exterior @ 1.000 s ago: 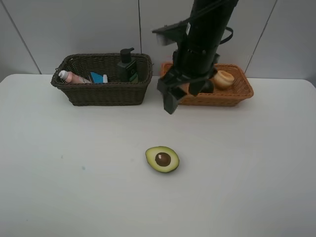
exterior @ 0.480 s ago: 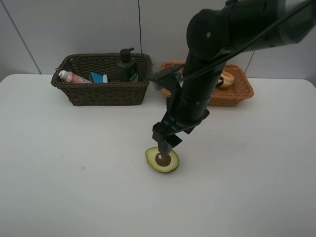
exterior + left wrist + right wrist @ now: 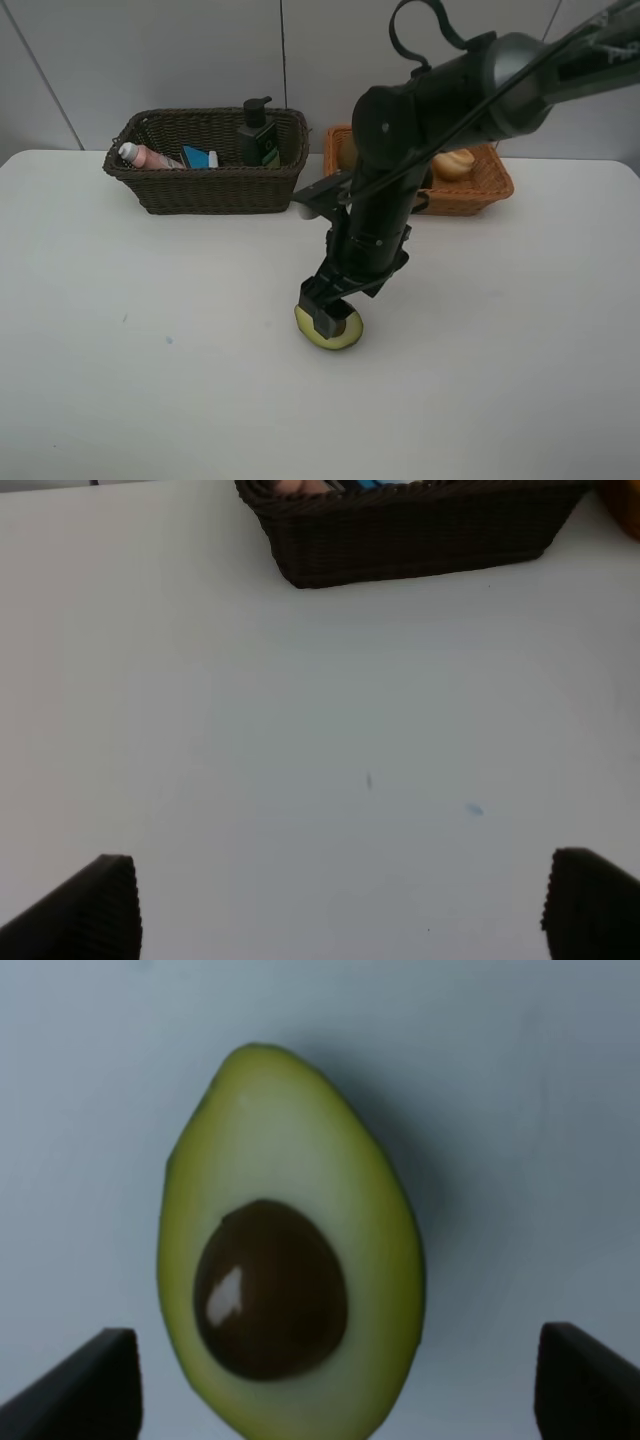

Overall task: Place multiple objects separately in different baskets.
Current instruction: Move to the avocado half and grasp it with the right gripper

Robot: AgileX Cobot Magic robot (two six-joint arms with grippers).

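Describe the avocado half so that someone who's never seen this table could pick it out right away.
Start from the two baskets at the back of the white table: a dark basket and an orange basket. Come forward to the open middle of the table, under the right gripper. The avocado half lies there cut side up, green with a brown pit, the only item outside the baskets.

avocado half [image 3: 343, 331] mostly hidden under right arm, orange-tan basket [image 3: 487, 186] partly blocked
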